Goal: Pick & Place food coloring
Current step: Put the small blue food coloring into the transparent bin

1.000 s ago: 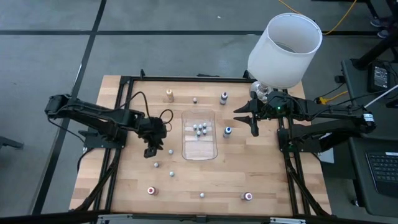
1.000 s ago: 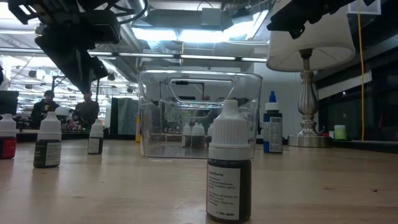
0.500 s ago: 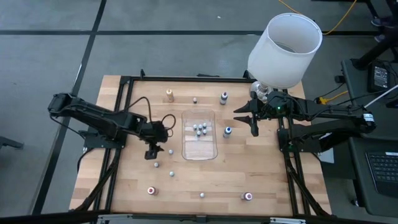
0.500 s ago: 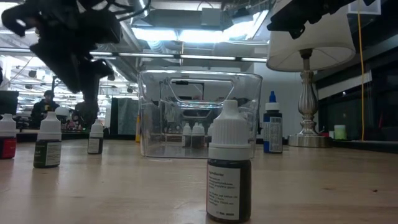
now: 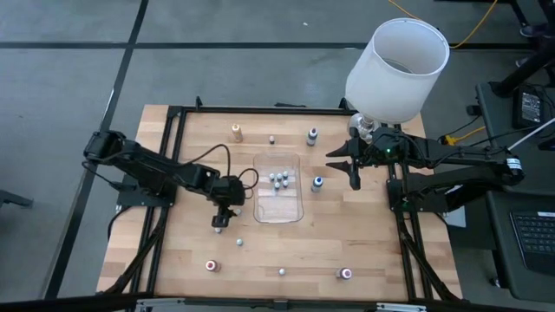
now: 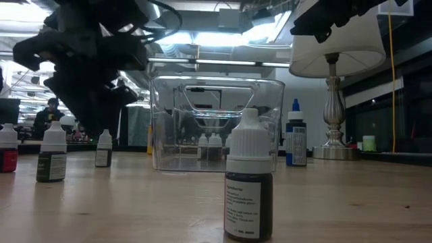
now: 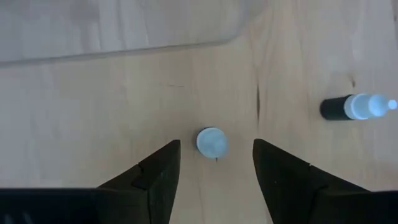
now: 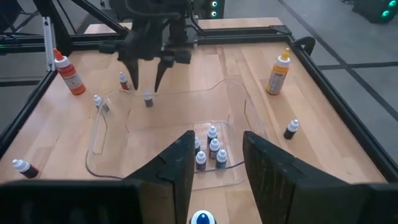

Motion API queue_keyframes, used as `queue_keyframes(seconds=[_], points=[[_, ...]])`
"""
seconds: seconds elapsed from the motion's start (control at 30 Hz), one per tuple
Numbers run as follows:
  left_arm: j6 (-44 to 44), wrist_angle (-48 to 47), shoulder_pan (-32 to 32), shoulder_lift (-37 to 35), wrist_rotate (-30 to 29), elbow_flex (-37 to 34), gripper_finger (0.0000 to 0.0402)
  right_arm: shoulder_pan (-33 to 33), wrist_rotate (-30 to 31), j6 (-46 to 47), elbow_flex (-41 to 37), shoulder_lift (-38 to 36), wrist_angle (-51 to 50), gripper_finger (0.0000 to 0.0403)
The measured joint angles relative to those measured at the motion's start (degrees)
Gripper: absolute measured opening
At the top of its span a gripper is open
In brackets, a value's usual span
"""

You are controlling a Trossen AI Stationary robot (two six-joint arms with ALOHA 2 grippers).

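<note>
- Left gripper [image 5: 219, 223] hangs over the wooden table [image 5: 260, 256] just off the clear tray's [image 5: 278, 211] near-left corner, fingers spread wide and holding nothing.
- Straight below it, between the open fingers [image 7: 158, 177], stands a white-capped food coloring bottle [image 7: 212, 141], seen cap-on from the left wrist view; the fingers are clear of it on both sides.
- Beside that one, another small bottle [image 7: 356, 107] with a dark body and white cap stands upright on the wood.
- In the high view the targeted bottle sits under the gripper, with one more whitish bottle [image 5: 239, 242] a little nearer the table's front edge.
- Inside the tray, a cluster of small bottles [image 5: 278, 179] stands together toward the far end.
- Loose bottles ring the tray: a blue-capped one [image 5: 317, 182] just to its right, an orange one [image 5: 236, 133] and two others along the far edge, red-topped ones [image 5: 209, 265] near the front.
- Right gripper [image 5: 353, 170] waits, fingers parted and empty, near the lamp's base [image 5: 365, 128], under the big white lampshade [image 5: 397, 69].
- Low view: a dark bottle [image 6: 248, 182] with a white cap stands closest to the camera, in front of the tray.
</note>
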Motion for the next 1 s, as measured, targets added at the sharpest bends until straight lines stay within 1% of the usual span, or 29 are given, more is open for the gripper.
queue_keyframes(seconds=[0.17,0.3,0.8,1.0], points=[[0.2,0.3,0.0,1.9,-0.1,0.0,0.0193,0.0,0.1,-0.1,0.0,0.0,0.0,0.0138],[0.8,0.8,0.2,2.5,0.0,0.0,0.0178,0.0,0.1,-0.1,0.0,0.0,-0.1,0.0138],[1.0,2.8,0.2,2.9,0.7,0.0,0.0092,0.0,0.2,-0.2,0.0,0.0,-0.2,0.0138],[-1.2,2.7,0.2,2.7,0.5,0.0,0.0052,0.0,0.2,-0.2,0.0,0.0,-0.2,0.0138]])
